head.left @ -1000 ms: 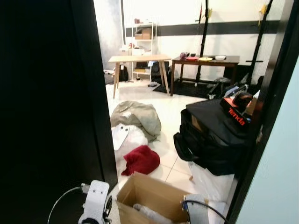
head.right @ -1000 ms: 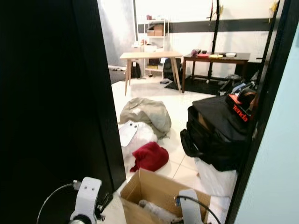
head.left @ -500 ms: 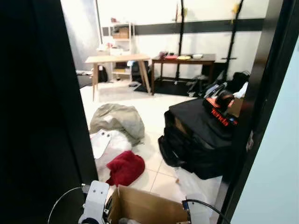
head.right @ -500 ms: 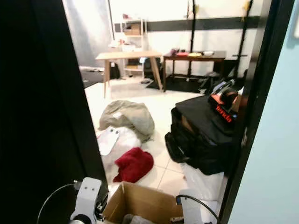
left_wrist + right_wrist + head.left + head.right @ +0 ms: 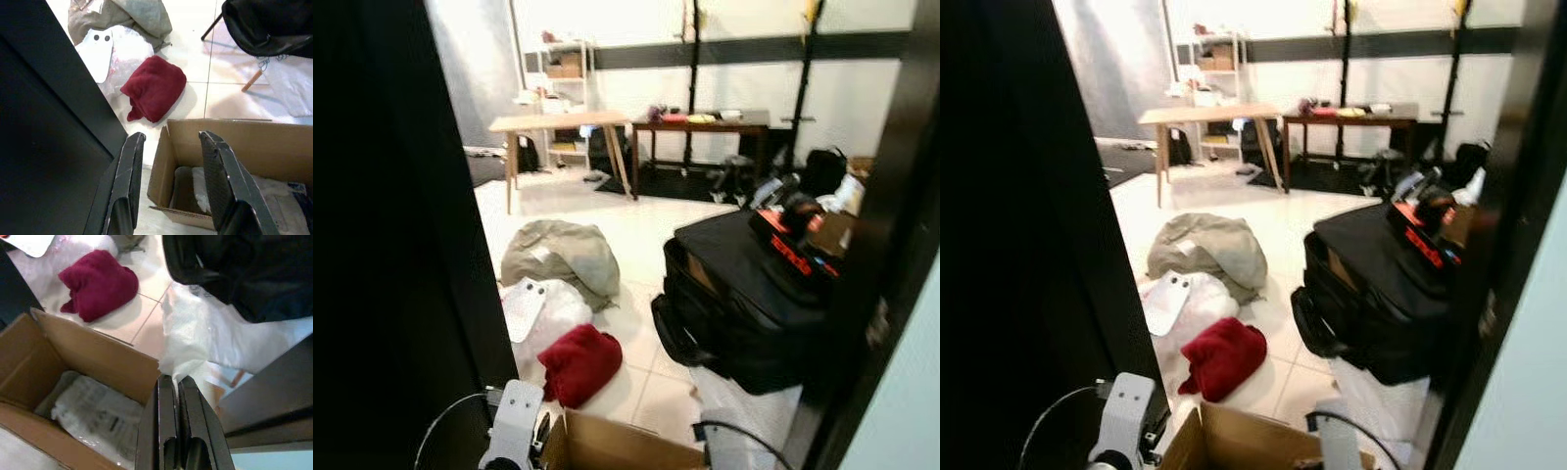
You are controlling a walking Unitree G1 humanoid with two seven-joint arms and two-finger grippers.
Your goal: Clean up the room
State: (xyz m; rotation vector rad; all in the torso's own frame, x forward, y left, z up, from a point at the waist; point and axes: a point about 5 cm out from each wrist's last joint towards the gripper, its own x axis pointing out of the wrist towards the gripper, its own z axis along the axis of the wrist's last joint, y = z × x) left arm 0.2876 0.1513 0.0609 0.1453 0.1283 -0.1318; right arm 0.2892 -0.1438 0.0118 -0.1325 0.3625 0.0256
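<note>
Clutter is covering the tiled floor: a red cloth is lying near a cardboard box apparently serving as the collection bin. Left gripper is hovering spread above its edge; right gripper is pressed together, holding a piece of white plastic wrapping.

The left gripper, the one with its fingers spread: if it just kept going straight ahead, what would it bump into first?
Probably the near wall of the cardboard box, which sits between the fingers of the left gripper; the red cloth lies beyond. Depth is uncertain.

Light wooden desk beside dark wooden desk; white shelf unit behind, contents blurry, perhaps boxes.
</note>
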